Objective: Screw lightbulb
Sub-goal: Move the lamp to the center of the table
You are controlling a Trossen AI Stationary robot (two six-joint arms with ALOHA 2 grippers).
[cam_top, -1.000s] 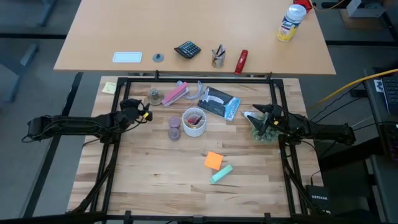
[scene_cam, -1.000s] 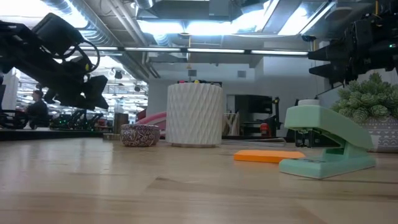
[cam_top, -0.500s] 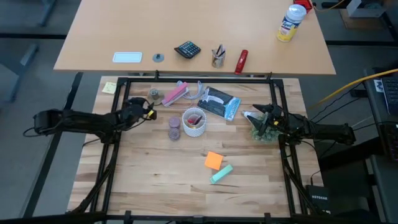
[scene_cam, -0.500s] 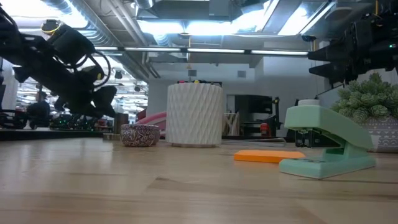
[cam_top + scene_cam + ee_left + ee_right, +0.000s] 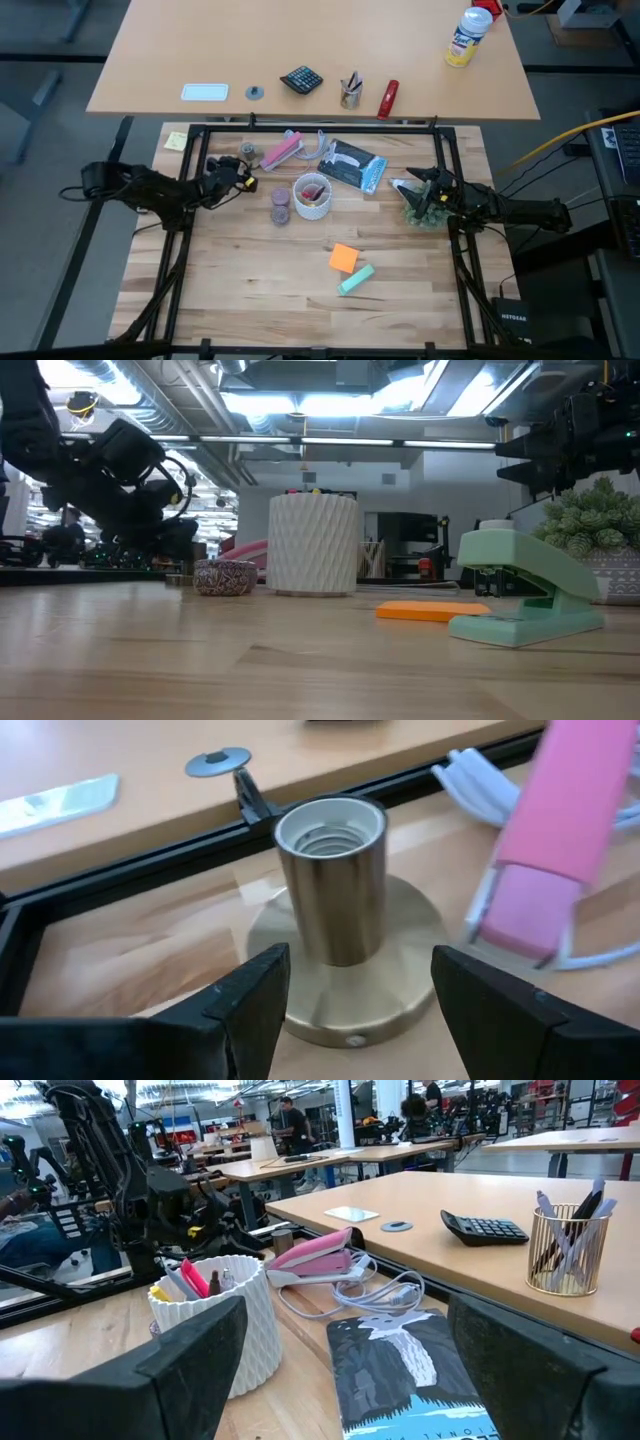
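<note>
Left wrist view | left hand [image 5: 345,1020] open | facing empty socket [image 5: 333,875]

A brushed, satin metal finish is shown by the lamp socket [image 5: 333,885] and its round base. The surface [image 5: 260,290] is made of pale, matt planked wood. Ribbed white texture is seen on the cup [image 5: 222,1335].

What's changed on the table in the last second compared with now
The left gripper has moved further over the table toward the cup, and now faces the empty socket with its jaws open. Nothing was grasped or released. The right gripper, stapler and orange pad stayed put.
</note>
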